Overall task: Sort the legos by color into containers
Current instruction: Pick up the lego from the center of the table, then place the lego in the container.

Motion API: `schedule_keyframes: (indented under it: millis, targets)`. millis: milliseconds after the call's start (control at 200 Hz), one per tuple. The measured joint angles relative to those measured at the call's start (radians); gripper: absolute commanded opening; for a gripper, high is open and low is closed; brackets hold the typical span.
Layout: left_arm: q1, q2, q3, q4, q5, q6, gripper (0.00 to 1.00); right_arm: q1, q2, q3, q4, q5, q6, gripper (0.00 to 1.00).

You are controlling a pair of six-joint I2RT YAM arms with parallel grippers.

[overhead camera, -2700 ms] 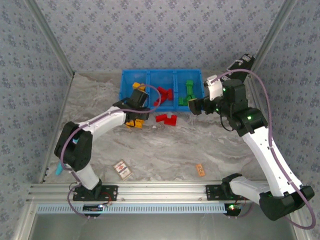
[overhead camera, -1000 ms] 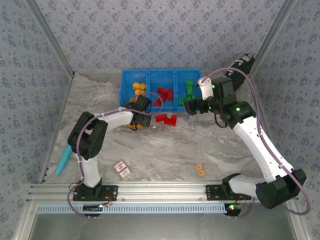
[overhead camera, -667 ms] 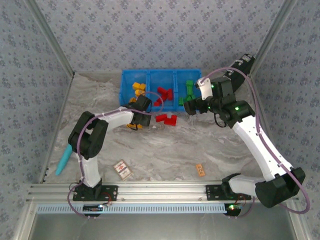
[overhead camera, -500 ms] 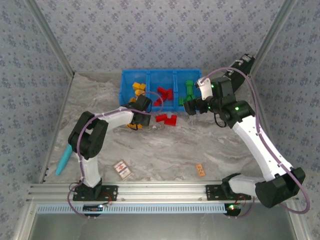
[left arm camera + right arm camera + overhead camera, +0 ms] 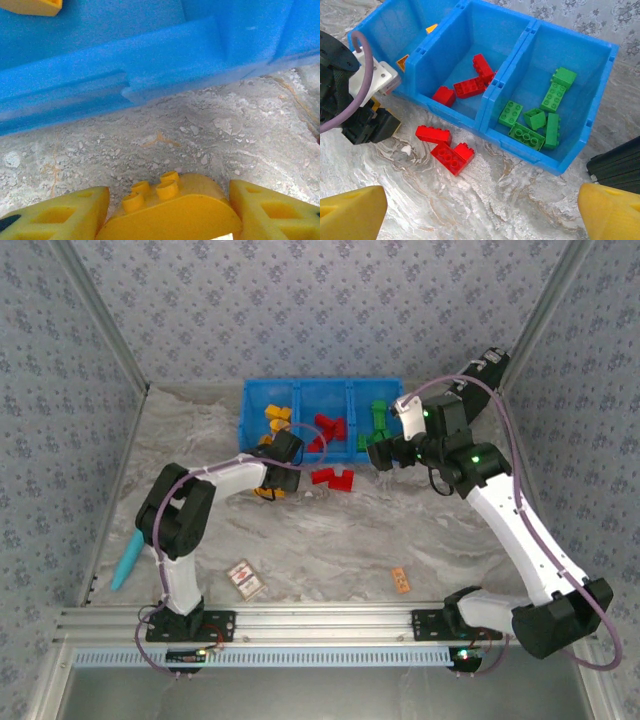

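Left gripper [image 5: 168,197]: fingers pressed on both sides of yellow brick [image 5: 167,217], studs up, on marble table [image 5: 210,130], just in front of blue bin [image 5: 150,65] outer wall.
Right gripper [image 5: 480,210]: jaws wide apart, holding nothing, above table near bin.
Two loose red bricks [image 5: 445,146] on table beside bin front.
In bin: red legos [image 5: 470,86] in middle compartment, green legos [image 5: 535,117] in end compartment.

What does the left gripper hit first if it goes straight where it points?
Probably the table, just in front of the blue bin's near wall. The left gripper, holding a yellow brick, points steeply down at it.
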Motion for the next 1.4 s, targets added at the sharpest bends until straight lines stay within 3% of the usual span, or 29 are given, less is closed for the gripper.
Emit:
schedule_keyframes:
  millis: [590, 800, 1185, 1400]
  targets:
    - [-0.013, -0.179, -0.038, -0.059, -0.064, 0.005, 0.56, 0.011, -0.016, -0.014, 0.0, 0.006, 0.0, 1.0]
    - [0.004, -0.189, 0.037, -0.066, -0.102, 0.047, 0.57, 0.011, -0.016, -0.015, 0.0, 0.012, 0.0, 1.0]
    - [0.113, -0.021, 0.197, 0.006, -0.093, 0.102, 0.58, 0.011, -0.016, -0.015, -0.002, 0.034, -0.003, 1.0]
    - [0.132, 0.078, 0.233, 0.016, -0.07, 0.103, 0.62, 0.011, -0.014, -0.015, -0.023, 0.051, -0.015, 1.0]
